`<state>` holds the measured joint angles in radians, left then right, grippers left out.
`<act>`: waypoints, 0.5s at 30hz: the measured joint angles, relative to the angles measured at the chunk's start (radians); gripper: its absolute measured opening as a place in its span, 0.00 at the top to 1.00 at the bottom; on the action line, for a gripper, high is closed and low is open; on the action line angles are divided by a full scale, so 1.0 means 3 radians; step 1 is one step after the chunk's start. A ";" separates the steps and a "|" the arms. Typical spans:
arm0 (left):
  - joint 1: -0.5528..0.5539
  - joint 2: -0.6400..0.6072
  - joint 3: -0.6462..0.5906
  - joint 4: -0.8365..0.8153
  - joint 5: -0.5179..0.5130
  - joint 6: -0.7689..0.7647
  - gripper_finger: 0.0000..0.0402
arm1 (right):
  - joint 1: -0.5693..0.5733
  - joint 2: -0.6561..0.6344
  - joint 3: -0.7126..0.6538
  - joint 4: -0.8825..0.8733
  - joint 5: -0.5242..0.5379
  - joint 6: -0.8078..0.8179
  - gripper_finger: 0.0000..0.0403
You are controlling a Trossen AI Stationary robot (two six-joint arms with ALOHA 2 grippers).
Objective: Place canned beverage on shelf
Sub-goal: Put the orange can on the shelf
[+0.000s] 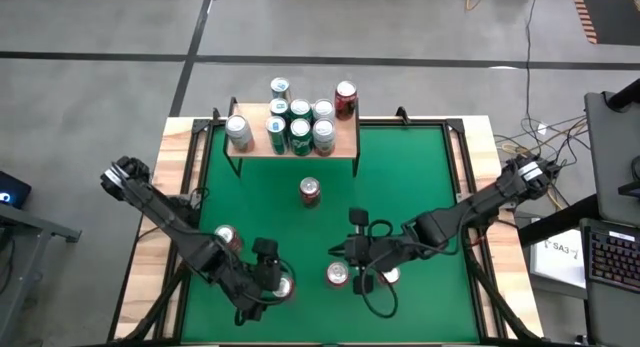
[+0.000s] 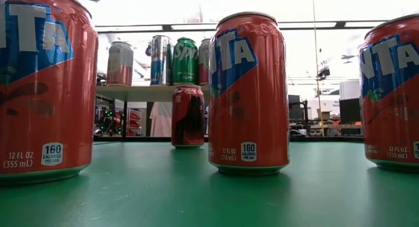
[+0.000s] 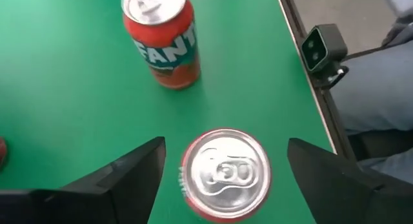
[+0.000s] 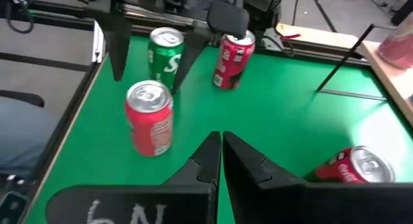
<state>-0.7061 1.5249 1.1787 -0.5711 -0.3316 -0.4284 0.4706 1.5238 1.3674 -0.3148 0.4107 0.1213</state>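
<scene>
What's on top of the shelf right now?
The shelf holds a tight cluster of upright cans, green and silver, with a red one at a back corner. The board under them is partly visible.

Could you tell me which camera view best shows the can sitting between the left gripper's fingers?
The left wrist view: the can fills the gap between the open left gripper's fingers, lid up. The high view shows it small and partly covered by the gripper. In the low and right wrist views I cannot tell which can it is.
</scene>
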 joint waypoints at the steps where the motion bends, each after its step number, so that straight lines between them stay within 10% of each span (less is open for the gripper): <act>1: -0.0009 0.0038 0.0018 -0.0001 0.0001 -0.0029 0.22 | 0.0024 0.0000 0.0000 -0.0012 0.0000 0.0012 0.98; 15: -0.0049 0.0375 0.0149 -0.0234 -0.0068 -0.0244 0.20 | 0.0258 0.0000 0.0000 -0.0090 0.0005 0.0159 0.98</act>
<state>-0.7208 1.6375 1.2234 -0.6413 -0.3522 -0.5017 0.5480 1.5238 1.3674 -0.3416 0.4121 0.1690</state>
